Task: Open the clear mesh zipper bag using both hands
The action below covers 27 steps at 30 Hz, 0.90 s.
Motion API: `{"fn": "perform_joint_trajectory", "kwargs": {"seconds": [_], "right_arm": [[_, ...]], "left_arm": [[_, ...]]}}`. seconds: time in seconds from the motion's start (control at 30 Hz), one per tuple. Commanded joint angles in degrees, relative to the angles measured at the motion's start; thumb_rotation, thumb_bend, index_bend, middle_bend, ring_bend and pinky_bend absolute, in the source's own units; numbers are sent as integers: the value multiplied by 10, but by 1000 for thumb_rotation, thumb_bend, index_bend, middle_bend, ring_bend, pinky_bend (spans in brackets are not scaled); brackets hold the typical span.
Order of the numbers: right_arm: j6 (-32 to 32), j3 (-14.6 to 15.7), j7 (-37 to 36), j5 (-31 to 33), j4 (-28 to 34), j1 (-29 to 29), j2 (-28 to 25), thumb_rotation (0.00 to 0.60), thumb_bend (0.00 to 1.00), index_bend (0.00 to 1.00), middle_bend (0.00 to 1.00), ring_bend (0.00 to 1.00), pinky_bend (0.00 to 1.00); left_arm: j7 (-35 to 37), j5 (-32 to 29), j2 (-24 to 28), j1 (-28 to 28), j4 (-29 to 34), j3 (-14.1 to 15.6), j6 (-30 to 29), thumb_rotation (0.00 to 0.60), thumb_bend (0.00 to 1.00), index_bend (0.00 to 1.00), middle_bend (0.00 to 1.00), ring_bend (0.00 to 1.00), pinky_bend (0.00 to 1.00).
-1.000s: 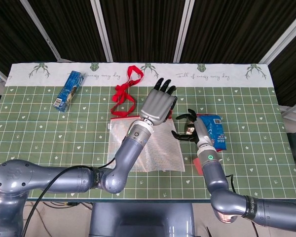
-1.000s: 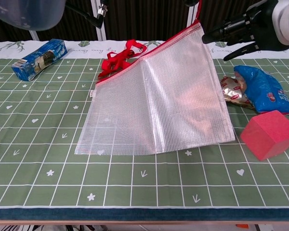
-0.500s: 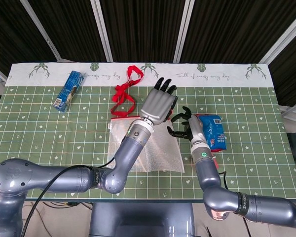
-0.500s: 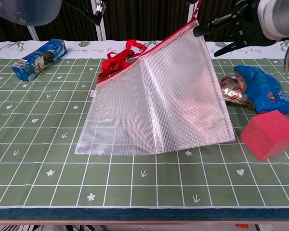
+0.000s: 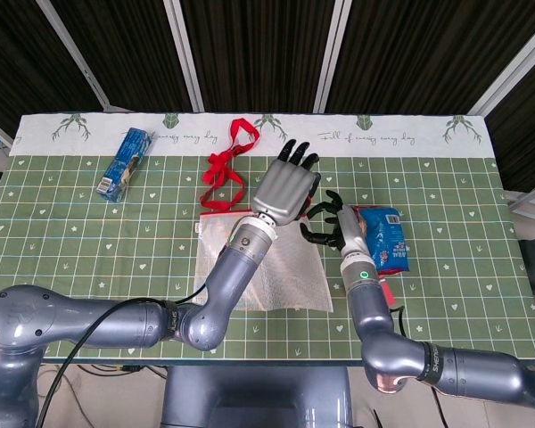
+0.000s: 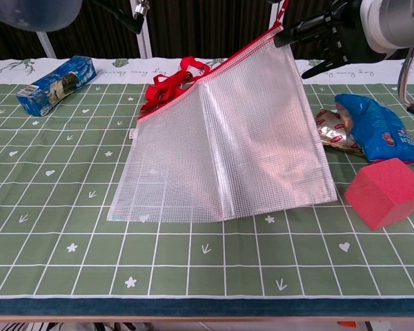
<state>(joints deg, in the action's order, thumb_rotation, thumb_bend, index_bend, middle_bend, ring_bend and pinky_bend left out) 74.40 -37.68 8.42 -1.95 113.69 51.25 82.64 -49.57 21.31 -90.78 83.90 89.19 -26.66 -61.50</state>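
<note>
While the clear mesh zipper bag (image 6: pixel 221 145) is lifted by its right top corner, its zipper looks shut — nothing opened yet. The red zipper edge (image 6: pixel 207 76) slants up to the right, lower edge on the table (image 6: pixel 55 227). The left hand (image 5: pixel 287 191) holds that corner; the right hand (image 5: pixel 328 223) hovers just beside it, fingers spread, holding nothing.

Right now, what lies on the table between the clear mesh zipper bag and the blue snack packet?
In the chest view, a crumpled silver-and-red foil wrapper lies between the clear mesh zipper bag and the blue snack packet.
</note>
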Motion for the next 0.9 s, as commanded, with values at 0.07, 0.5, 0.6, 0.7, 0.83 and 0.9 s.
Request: {"fn": "perform_joint_trajectory", "kwargs": {"seconds": [0.07, 0.5, 0.6, 0.7, 0.83, 0.9], "right_arm": [[2, -3, 0, 1, -2, 0, 2, 600, 453, 559, 81, 0, 197], [4, -11, 5, 8, -6, -1, 5, 600, 507, 604, 97, 0, 198], [4, -12, 4, 11, -5, -2, 5, 600, 519, 611, 104, 0, 198], [2, -14, 3, 13, -3, -4, 5, 600, 533, 617, 109, 0, 198], [-1, -21, 0, 16, 2, -6, 3, 600, 543, 618, 110, 0, 198], [-1, -24, -1, 16, 5, -7, 2, 600, 544, 620, 112, 0, 198]], "left_arm": [[2, 0, 1, 2, 1, 3, -1, 600, 458, 592, 186, 0, 0], [10, -2, 4, 6, 0, 10, -1, 600, 458, 593, 185, 0, 0], [12, -3, 5, 7, 0, 10, -2, 600, 458, 592, 185, 0, 0], [13, -4, 7, 7, 1, 12, -2, 600, 458, 592, 185, 0, 0], [16, -5, 10, 5, 4, 15, -2, 600, 458, 593, 185, 0, 0], [17, -6, 12, 4, 5, 17, -2, 600, 458, 593, 184, 0, 0]]}}
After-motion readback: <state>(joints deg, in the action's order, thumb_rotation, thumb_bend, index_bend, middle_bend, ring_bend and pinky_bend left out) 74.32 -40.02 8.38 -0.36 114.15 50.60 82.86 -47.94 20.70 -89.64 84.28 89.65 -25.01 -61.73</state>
